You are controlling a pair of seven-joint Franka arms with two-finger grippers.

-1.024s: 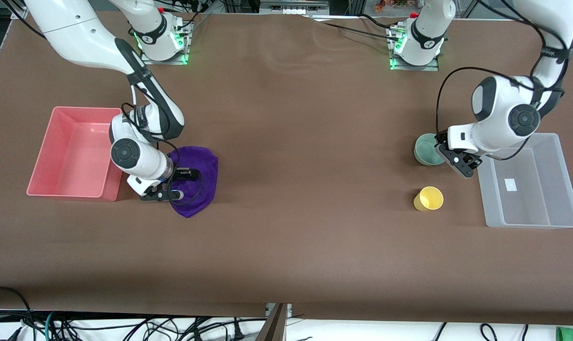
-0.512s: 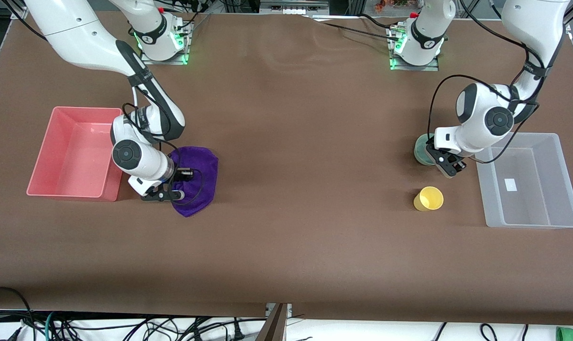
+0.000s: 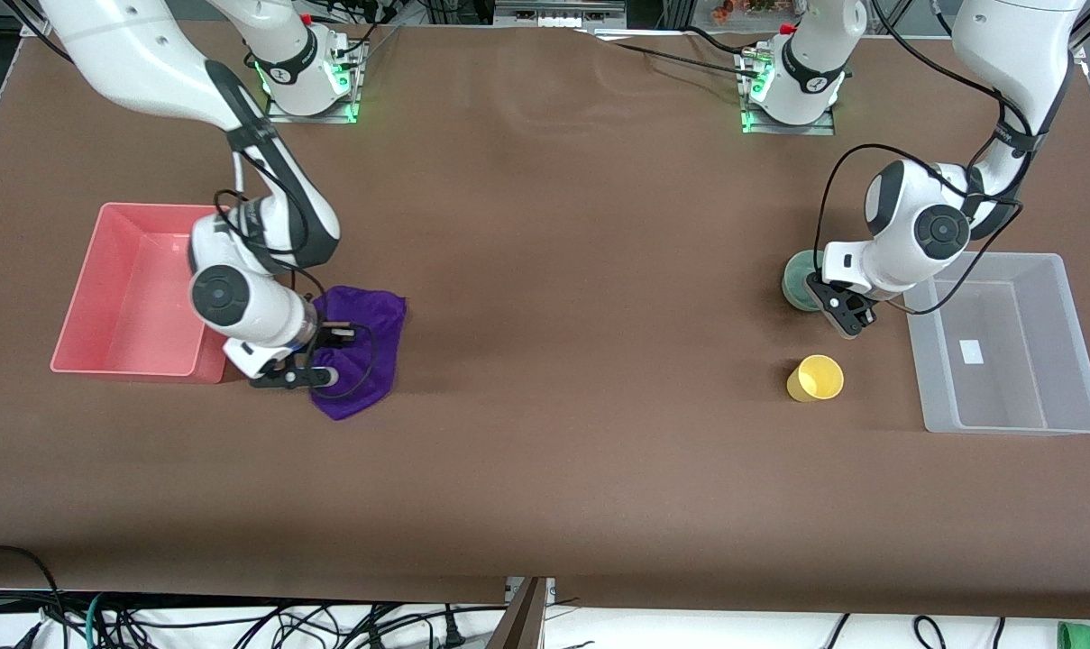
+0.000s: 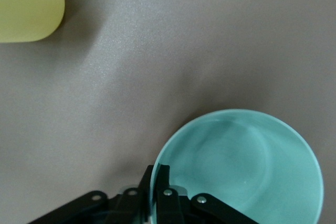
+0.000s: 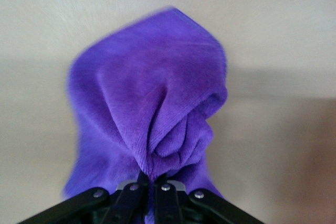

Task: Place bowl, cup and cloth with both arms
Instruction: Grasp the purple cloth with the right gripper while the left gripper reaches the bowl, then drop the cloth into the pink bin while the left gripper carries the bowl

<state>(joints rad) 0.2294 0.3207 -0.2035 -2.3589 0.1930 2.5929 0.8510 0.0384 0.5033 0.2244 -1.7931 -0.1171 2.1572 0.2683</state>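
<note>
Left gripper (image 3: 828,302) pinches the bowl (image 3: 799,280) rim at frame right — opening upward, cup (image 3: 815,378) below it. Right gripper (image 3: 321,347) clamps the bunched cloth (image 3: 364,356) at frame left — long axis running top to bottom.

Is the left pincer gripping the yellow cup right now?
No, the left pincer is shut on the bowl rim; the cup stands untouched nearer the front camera.

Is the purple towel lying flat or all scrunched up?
Scrunched up. The cloth bunches into folds where the right gripper pinches it shut, and one end looks lifted off the table.
</note>
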